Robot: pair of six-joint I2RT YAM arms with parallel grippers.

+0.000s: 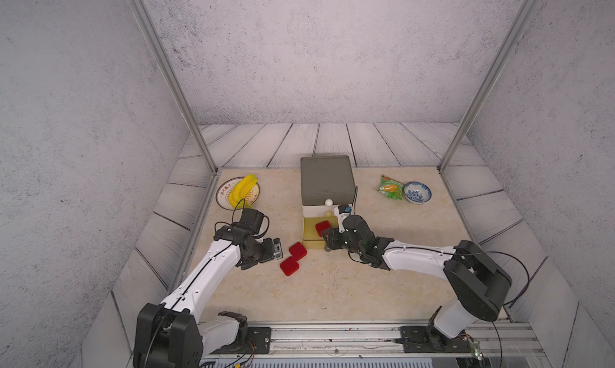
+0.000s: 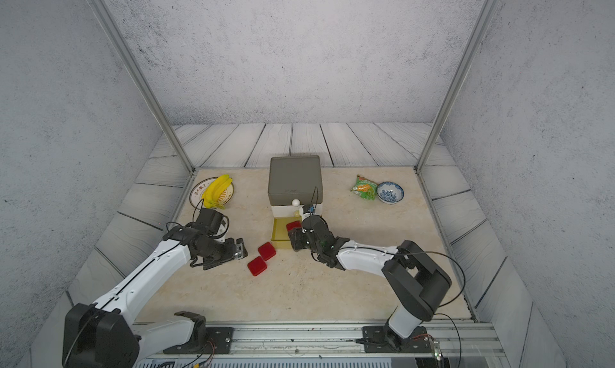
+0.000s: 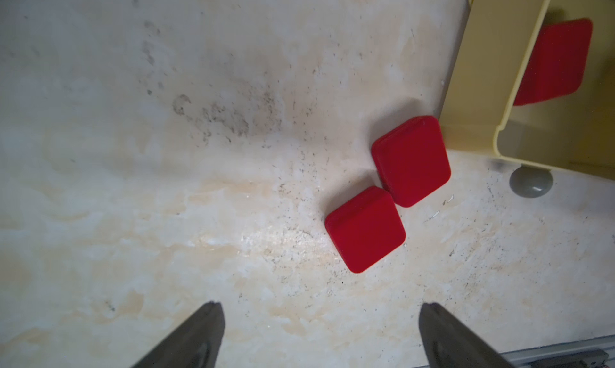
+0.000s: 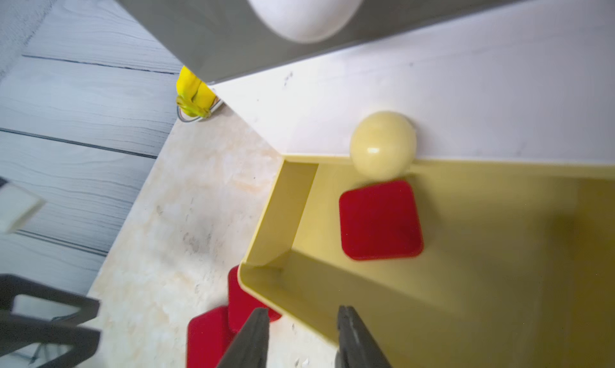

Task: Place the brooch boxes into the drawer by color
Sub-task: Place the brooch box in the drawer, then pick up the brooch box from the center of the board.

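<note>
White arm links, black joints

left hand spread wide, right hand parted

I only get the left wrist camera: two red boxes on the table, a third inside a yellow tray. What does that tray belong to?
Observer: It is the pulled-out bottom drawer of a small cabinet; the grey and white tiers above it are shut.
Operator: And where is the other hand?
Observer: The right hand is at that drawer's front wall, jaws apart, holding nothing.
Operator: Anything else around?
Observer: Yes, bananas on a plate, far back on the robot's left side.
</note>
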